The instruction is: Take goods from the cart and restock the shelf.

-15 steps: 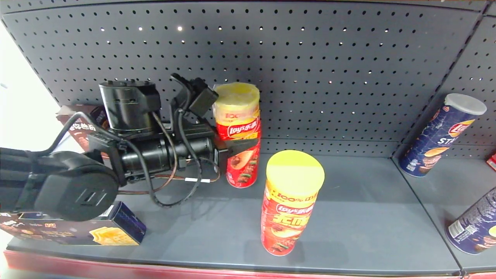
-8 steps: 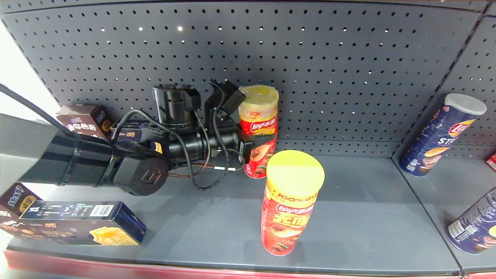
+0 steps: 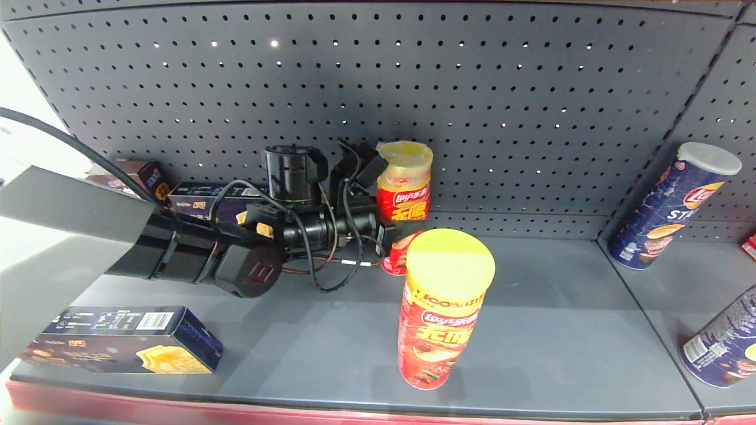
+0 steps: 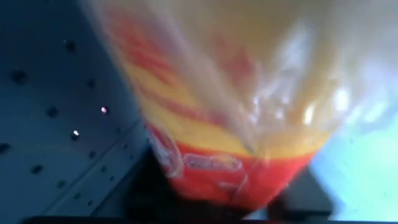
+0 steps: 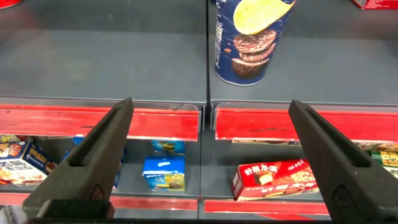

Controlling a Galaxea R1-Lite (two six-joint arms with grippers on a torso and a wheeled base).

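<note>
A red chip can with a yellow lid (image 3: pixel 406 189) stands upright at the back of the grey shelf (image 3: pixel 561 330), close to the pegboard wall. My left gripper (image 3: pixel 400 241) is opening around its lower half, with the arm coming in from the left. The left wrist view has the same can (image 4: pixel 236 124) pressed up close to the camera. A second red chip can (image 3: pixel 446 307) stands free in front, nearer the shelf edge. My right gripper (image 5: pixel 211 162) hangs open with nothing between its fingers, in front of a lower shelf bay.
Two blue chip cans (image 3: pixel 673 206) (image 3: pixel 723 348) lean in the bay to the right. A flat dark box (image 3: pixel 124 339) lies front left, with smaller boxes (image 3: pixel 142 174) behind the arm. The right wrist view has a blue can (image 5: pixel 252 37), a red shelf strip (image 5: pixel 267 124) and boxed goods (image 5: pixel 273 177) below.
My left arm has carried the red can to the right and deeper toward the pegboard, and lower onto the shelf. The front can and the blue cans have not moved.
</note>
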